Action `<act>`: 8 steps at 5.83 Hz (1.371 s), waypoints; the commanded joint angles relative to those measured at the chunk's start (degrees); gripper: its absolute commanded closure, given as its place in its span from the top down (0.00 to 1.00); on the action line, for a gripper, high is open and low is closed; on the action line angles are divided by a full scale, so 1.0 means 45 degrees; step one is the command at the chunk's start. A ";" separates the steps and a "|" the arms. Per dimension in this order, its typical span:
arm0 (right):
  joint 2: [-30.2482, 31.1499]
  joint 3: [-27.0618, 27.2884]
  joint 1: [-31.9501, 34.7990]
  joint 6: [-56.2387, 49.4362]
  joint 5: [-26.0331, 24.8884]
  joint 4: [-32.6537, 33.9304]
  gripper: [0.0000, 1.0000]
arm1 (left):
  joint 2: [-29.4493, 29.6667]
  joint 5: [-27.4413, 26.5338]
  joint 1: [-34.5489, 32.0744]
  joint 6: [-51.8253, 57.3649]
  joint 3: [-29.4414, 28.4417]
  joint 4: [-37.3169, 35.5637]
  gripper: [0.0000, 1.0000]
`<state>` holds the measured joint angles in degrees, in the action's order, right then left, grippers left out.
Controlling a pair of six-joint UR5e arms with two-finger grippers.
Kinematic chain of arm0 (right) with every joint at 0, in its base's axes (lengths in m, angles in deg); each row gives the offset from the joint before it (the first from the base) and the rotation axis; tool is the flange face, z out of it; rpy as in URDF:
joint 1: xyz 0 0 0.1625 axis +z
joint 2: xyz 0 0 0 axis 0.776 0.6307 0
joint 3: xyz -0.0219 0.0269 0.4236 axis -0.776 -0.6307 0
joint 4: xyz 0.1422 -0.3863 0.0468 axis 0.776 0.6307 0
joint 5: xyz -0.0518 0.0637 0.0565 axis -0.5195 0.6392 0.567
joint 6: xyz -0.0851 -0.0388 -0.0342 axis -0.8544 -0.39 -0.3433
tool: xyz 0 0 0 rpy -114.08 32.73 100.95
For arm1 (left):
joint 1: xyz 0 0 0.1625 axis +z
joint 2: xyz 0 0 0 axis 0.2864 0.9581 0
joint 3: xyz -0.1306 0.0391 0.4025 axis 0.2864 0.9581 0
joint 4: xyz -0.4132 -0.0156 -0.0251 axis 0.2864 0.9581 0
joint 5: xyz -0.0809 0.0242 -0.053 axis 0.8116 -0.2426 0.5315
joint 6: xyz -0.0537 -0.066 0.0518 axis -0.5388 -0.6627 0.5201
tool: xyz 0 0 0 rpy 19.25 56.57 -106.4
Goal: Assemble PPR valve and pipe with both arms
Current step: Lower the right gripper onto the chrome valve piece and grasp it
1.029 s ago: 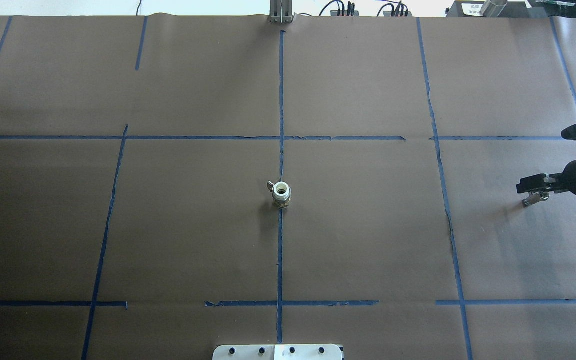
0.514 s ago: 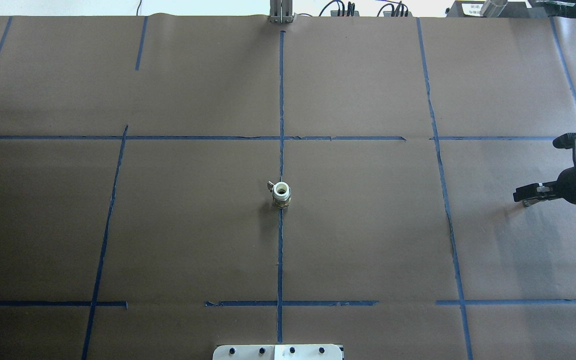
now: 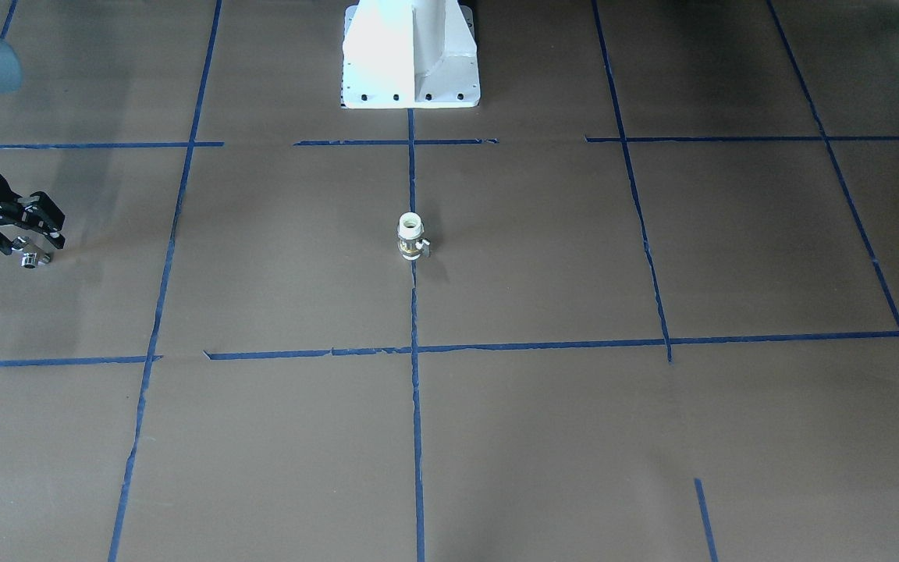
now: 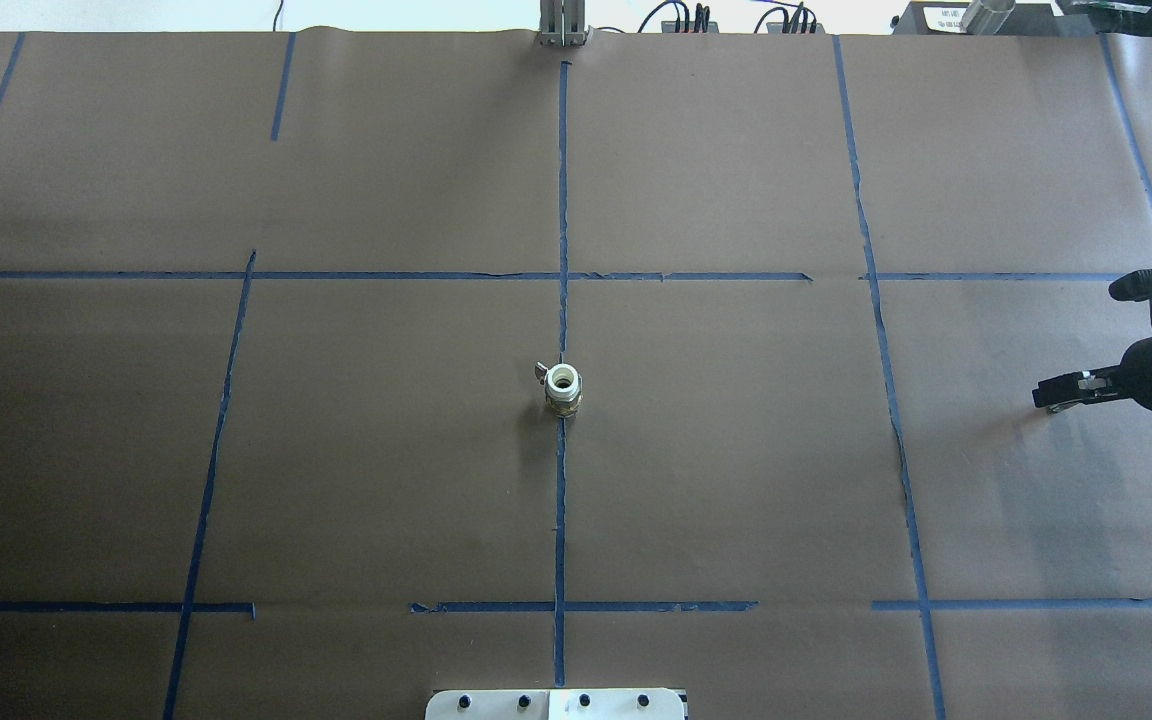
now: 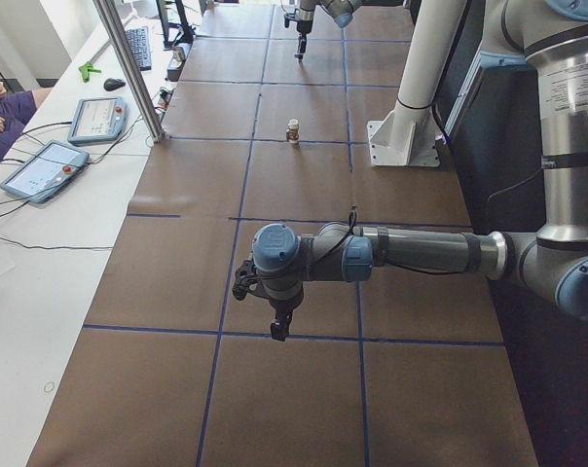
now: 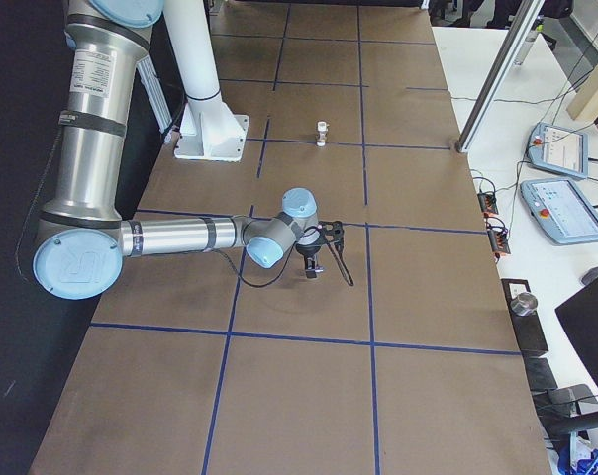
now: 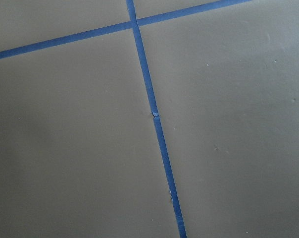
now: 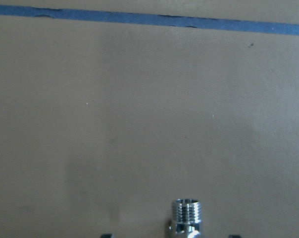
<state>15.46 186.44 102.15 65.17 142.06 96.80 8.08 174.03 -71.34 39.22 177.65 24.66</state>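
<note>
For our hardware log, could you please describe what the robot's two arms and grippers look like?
Both the left arm and the right arm are grey-silver tubes with pale blue joint caps and a white printed label on the upper segment. A thin black cable runs by each wrist. The left gripper and the right gripper are black and two-fingered.

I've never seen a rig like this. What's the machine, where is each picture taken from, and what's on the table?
It is a robot with two arms, each ending in a gripper, at a table marked with blue tape. Two pictures look down from behind and in front of the robot, two from the table's ends, two from cameras on the wrists. The PPR valve stands upright mid-table. The right gripper is at the small silver pipe; a firm hold is unclear. The left gripper hangs above the table.
</note>
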 commanded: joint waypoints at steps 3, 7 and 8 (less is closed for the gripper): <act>0.0123 -0.0018 0.0153 -0.0152 -0.0061 0.0033 0.43 | 0.0000 0.0000 0.0000 -0.0020 0.0012 0.0000 1.00; -0.0012 0.0041 0.0561 -0.0152 0.0152 0.0111 0.00 | -0.0019 0.0000 0.0000 -0.0019 0.0012 0.0000 1.00; -0.0574 0.0524 0.0699 -0.0114 0.0211 0.1349 0.00 | 0.0000 -0.0019 0.0000 -0.0387 -0.0008 -0.0020 1.00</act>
<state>14.76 187.26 104.56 64.53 142.69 98.95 8.04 174.00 -71.34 38.63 177.69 24.64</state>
